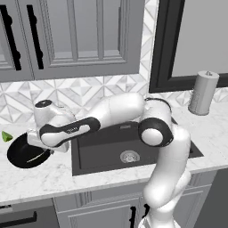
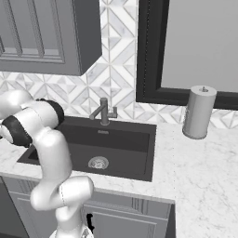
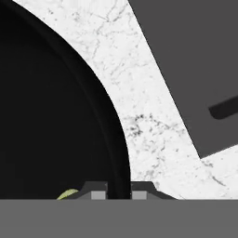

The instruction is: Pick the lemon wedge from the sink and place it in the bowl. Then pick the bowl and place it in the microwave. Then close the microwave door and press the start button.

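The glossy black bowl [image 1: 21,154] rests on the marble counter left of the dark sink [image 1: 107,149], and its dark inside [image 3: 51,116] takes up the left of the hand view. My gripper [image 3: 118,194] straddles the bowl's right rim, one fingertip [image 3: 97,194] inside and the other outside, shut on the rim. A sliver of the pale yellow-green lemon wedge [image 3: 69,194] peeks out inside the bowl beside the inner fingertip. From the left base camera the hand [image 1: 44,144] covers the bowl's right side. The microwave is out of view.
A brighter green wedge [image 1: 6,136] lies on the counter just behind the bowl. The sink has a silver drain [image 2: 98,162] and a grey faucet [image 2: 103,111]. A grey paper-towel roll [image 2: 199,111] stands at the right, below the dark-framed window. Wall cabinets hang above.
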